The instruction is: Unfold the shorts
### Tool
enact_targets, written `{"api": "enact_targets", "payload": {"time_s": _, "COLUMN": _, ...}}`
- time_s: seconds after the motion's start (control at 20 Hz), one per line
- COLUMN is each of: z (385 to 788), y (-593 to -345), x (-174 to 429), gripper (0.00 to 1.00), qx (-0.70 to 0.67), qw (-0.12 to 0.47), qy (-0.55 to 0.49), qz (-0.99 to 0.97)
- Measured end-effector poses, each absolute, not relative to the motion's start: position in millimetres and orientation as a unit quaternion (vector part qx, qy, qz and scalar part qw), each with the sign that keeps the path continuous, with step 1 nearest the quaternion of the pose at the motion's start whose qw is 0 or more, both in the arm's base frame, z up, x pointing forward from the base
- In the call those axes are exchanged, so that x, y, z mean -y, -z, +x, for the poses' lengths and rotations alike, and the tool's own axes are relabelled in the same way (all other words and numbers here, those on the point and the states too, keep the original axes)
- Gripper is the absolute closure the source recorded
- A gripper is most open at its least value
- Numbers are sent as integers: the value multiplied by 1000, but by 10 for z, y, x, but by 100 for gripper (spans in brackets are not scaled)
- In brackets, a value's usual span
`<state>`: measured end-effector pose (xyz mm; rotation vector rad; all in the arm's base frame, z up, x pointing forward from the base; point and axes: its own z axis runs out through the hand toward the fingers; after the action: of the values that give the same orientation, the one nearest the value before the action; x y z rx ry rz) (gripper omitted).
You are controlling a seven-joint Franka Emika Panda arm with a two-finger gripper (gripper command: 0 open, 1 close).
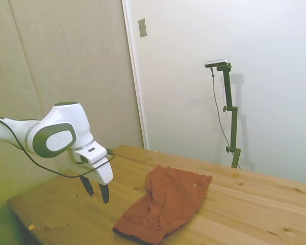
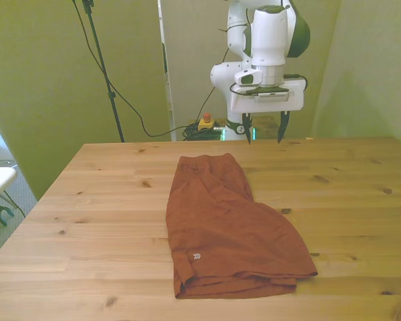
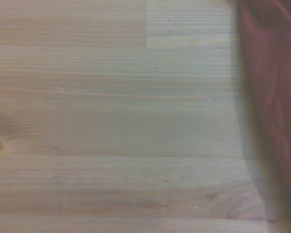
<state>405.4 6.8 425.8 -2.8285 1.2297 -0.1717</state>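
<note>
Looking like nothing's started yet: the wrinkled rust-red fabric shorts [image 2: 224, 227] lie folded over mid wooden counter [image 2: 87, 221], while the white arm's claw [image 2: 262, 133] hovers open and empty beyond their far end.

shorts [image 2: 227, 227] on table [image 2: 87, 200] — end effector [image 2: 262, 136] above far edge, apart
</note>
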Motion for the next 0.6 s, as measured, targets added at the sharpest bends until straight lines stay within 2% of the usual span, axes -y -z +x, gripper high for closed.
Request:
{"api": "enact_targets", "payload": {"time_s": 0.2, "z": 4083, "y": -4283, "x": 122, "gripper": 0, "qx": -414, "qw": 31, "qy": 58, "qz": -908}}
{"api": "enact_targets", "payload": {"time_s": 0.4, "z": 4146, "y": -4408, "x": 1234, "gripper": 0, "qx": -475, "qw": 54, "qy": 64, "qz": -876}}
{"api": "enact_targets", "payload": {"time_s": 0.6, "z": 4262, "y": -4292, "x": 2086, "gripper": 0, "qx": -520, "qw": 70, "qy": 47, "qz": -850}}
